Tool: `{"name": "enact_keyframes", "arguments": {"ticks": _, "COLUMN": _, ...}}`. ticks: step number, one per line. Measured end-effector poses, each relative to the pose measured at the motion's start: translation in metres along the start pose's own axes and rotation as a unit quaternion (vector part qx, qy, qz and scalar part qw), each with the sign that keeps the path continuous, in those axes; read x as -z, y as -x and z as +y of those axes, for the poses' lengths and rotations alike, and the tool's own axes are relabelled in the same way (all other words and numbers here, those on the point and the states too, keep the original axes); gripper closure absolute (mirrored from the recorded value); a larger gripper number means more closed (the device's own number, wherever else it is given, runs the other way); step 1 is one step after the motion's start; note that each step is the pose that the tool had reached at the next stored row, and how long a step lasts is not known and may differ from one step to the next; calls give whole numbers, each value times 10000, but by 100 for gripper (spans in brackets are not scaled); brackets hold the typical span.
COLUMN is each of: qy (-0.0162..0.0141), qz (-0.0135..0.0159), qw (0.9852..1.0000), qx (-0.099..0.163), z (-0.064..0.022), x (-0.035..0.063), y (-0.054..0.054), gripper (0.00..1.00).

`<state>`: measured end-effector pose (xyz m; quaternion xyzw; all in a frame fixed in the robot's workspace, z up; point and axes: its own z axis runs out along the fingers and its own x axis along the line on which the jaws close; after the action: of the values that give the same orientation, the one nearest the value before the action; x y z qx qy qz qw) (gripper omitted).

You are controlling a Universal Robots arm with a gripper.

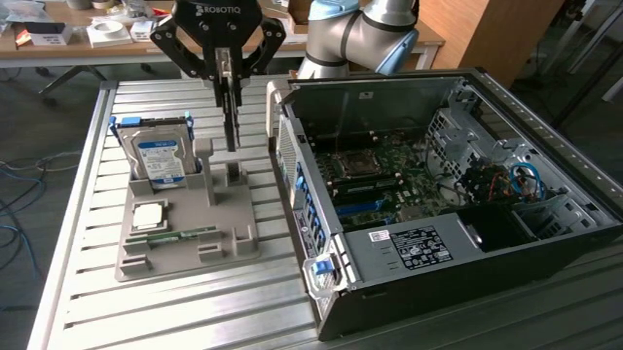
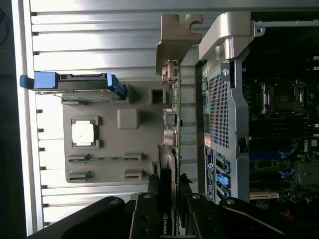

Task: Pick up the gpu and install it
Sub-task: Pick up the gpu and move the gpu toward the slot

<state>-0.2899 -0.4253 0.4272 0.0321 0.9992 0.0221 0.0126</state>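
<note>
The gpu (image 1: 232,120) hangs edge-on as a thin dark card between the fingers of my gripper (image 1: 227,79), which is shut on its upper end. It sits just above the upright slot post at the back of the grey holder tray (image 1: 185,251), left of the open computer case (image 1: 438,240). In the wrist view the gpu (image 2: 172,99) runs away from my gripper (image 2: 168,201) with its metal bracket (image 2: 174,45) at the far end, right beside the case's rear panel (image 2: 224,99).
On the holder tray stand a silver hard drive with a blue label (image 1: 159,157), a processor chip (image 1: 153,214) and a narrow green memory stick (image 1: 175,235). The case lies open with its motherboard (image 1: 380,171) exposed. All rest on a slatted metal table (image 1: 195,313).
</note>
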Motion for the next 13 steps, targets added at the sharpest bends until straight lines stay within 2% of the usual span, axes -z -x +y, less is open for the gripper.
{"name": "enact_keyframes", "arguments": {"ticks": 5, "qy": -1, "qz": 1, "qw": 10000, "qx": 0, "z": 2, "x": 0, "y": 28, "gripper": 74}}
{"name": "enact_keyframes", "arguments": {"ticks": 13, "qy": 0, "qz": 1, "qw": 10000, "qx": 0, "z": 13, "x": -5, "y": 208, "gripper": 74}}
